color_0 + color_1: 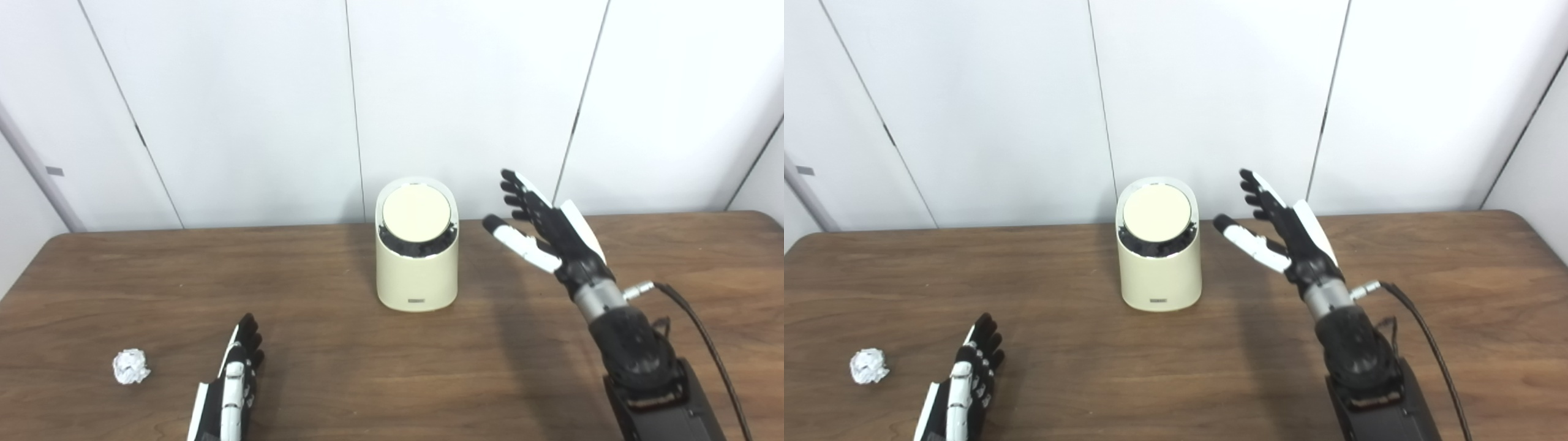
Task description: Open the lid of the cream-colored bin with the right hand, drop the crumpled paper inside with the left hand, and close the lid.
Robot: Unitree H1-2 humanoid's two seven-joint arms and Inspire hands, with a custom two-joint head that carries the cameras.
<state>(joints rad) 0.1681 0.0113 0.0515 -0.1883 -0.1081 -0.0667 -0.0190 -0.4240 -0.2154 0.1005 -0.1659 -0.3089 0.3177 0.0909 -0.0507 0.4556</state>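
right hand (pixel 545 229): raised, fingers spread, empty, just right of bin (pixel 418 269)
left hand (pixel 236 373): flat, open, near paper (pixel 130 366)
tabletop (pixel 367 367): bare between

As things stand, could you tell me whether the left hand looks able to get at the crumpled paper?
Probably yes. The crumpled paper lies alone on the table, just left of the open left hand, with bare wood between them. The bin and right hand are well away.
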